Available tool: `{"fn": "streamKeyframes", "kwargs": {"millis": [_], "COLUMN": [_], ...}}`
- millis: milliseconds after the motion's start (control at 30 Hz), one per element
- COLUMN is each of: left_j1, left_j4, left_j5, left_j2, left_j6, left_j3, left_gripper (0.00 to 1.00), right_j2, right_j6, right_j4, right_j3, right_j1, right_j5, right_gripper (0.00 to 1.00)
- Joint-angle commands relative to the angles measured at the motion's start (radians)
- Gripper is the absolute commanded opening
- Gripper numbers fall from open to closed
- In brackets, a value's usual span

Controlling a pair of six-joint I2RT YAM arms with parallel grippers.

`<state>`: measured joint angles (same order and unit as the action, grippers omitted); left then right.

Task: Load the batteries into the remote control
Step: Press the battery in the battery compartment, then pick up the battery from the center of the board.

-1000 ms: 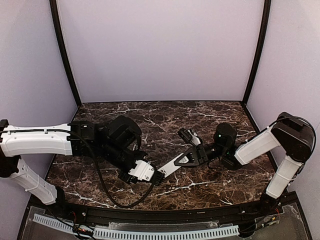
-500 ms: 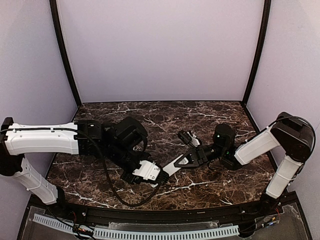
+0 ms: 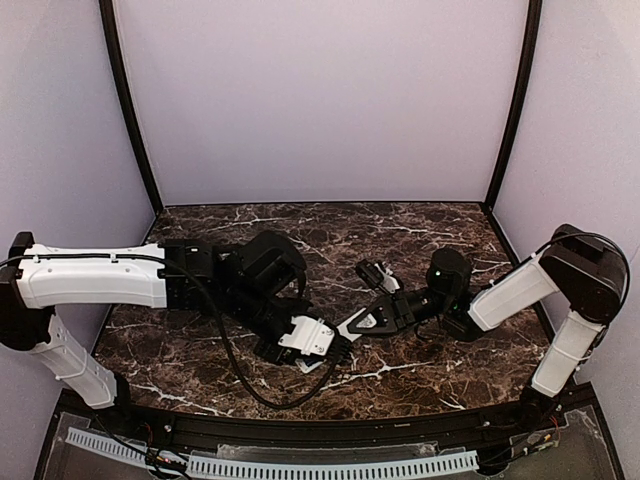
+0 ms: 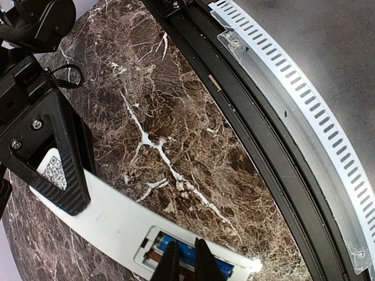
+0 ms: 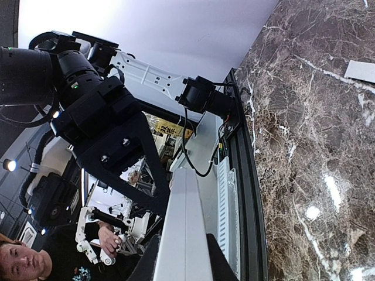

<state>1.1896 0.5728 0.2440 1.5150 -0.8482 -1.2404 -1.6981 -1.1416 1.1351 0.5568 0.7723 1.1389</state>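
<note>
L arm swung further right vs 1 s back, so left gripper (image 3: pixel 338 352) now sits over the near end of the remote control (image 3: pixel 352 326); R arm approx. where it was.

- Remote: slanted across the middle of the table (image 3: pixel 400 235), back side up, batt bay open at the near end.
- Right gripper (image 3: pixel 372 318) is clamped on the remote's far end, at the QR sticker; R wrist cam shows the white bar pinched between both fingers.
- Left fingers (image 4: pixel 170 260) are drawn almost together, tips down in the bay, right on the blue cell (image 4: pixel 220 268). Can't tell if pinching or just pressing it.
- Blue cell lies lengthwise inside the bay. Brownish bit alongside it in the bay, too small to ID; orange cell not made out.
- White cover piece (image 5: pixel 363 70) lies flat on the marble, well apart from both grippers.
</note>
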Motion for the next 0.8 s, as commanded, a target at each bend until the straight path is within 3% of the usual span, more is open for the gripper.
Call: {"fn": "streamKeyframes", "kwargs": {"millis": [0,333,400,467,533,600,700,767], "left_j1": [0.007,-0.004,-0.019,-0.042,-0.07,-0.089,-0.119,-0.138], "left_j4": [0.06,-0.087,-0.154,-0.226,-0.299,-0.327,-0.24,-0.147], "left_j5": [-0.037,-0.131,-0.138,-0.138,-0.164,-0.208,-0.269,-0.294], "left_j2": [0.037,-0.033,-0.068,-0.11,-0.147,-0.156,-0.092,-0.004], "left_j6": [0.011,0.117,0.175,0.247,0.319,0.374,0.457,0.506], "left_j3": [0.018,-0.012,-0.003,0.015,0.038,0.048,-0.014,-0.08], "left_gripper": [0.09,0.15,0.22,0.35,0.66,0.77,0.78,0.72], "right_j2": [0.024,0.127,0.157,0.191,0.219,0.242,0.279,0.303], "right_j6": [-0.021,0.261,0.294,0.347,0.391,0.43,0.471,0.496], "right_j4": [0.164,-0.321,-0.386,-0.479,-0.558,-0.624,-0.699,-0.744], "right_j3": [0.01,0.02,0.015,0.017,0.024,0.025,0.022,0.021], "right_j1": [0.018,-0.057,-0.104,-0.152,-0.197,-0.25,-0.325,-0.366], "right_j5": [0.011,-0.125,-0.133,-0.15,-0.162,-0.173,-0.179,-0.181], "right_gripper": [0.0,0.0,0.0,0.0,0.0,0.0,0.0,0.0]}}
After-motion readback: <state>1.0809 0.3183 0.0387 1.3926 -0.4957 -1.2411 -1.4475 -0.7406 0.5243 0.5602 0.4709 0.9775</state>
